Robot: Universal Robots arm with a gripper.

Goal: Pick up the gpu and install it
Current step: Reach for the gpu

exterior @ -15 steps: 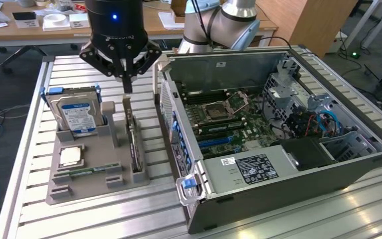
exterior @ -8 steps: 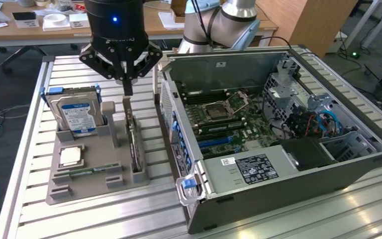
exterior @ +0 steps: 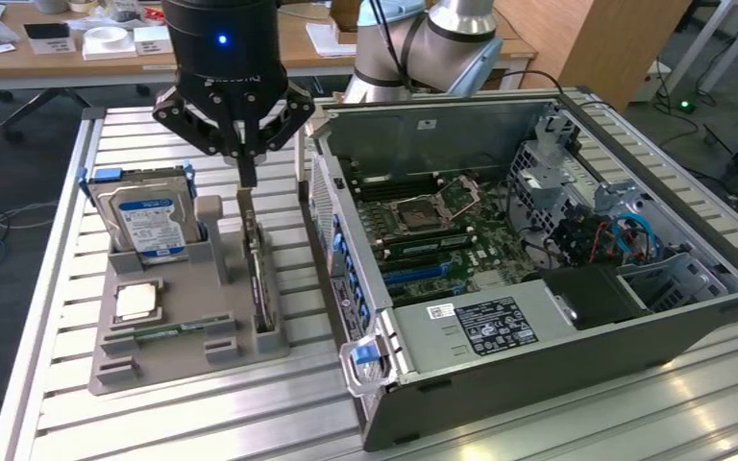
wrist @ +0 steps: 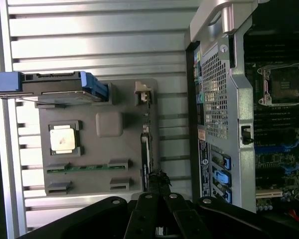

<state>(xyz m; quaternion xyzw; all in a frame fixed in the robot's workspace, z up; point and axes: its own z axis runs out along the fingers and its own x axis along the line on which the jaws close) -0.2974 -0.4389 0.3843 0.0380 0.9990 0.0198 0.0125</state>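
Gripper [exterior: 247, 179], black with linkage fingers, jaws pinched fully together.

Exterior view: the gpu [exterior: 260, 279], a thin dark circuit card, stands on edge in the grey moulded holder [exterior: 164, 370] directly below the fingertips. Whether they touch it I cannot tell.

Judged light, stiff and fragile. Take it across the bare upper edge, off the components.

Wrist view: the card runs edge-on just ahead of the closed tips, showing alignment. Height above it reads better from the exterior.

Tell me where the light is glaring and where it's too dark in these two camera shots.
Exterior view: light glares off the table slats at the view's lower right. Wrist view: the bare slats wash out pale, the computer case handle shines, and the gripper is a dark silhouette.
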